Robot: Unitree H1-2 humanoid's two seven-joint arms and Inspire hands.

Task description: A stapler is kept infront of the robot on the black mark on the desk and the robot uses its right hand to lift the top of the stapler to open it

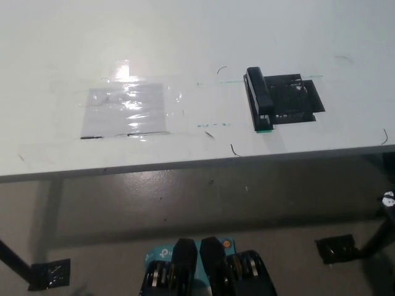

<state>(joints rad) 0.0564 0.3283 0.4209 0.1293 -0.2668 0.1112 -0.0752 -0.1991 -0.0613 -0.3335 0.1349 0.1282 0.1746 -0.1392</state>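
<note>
Stapler: the long black stapler [259, 98] lies closed along the left edge of the black taped mark [295, 98], probably so its top is within reach of the right arm.
Surface: the white surface [185, 37] also carries a clear glossy plastic sheet [125, 111] well left of the stapler.
Hands: only the right just shows, at the right edge, so the fingers' state cannot be told.
Stage: lift not yet begun.

A long black stapler [260, 98] lies closed on a wide white table [185, 37]. It sits on the left edge of a black square mark [297, 98]. Well to its left is a shiny see-through patch of tape [126, 111]. Below the table's near edge is grey floor [185, 203].
</note>
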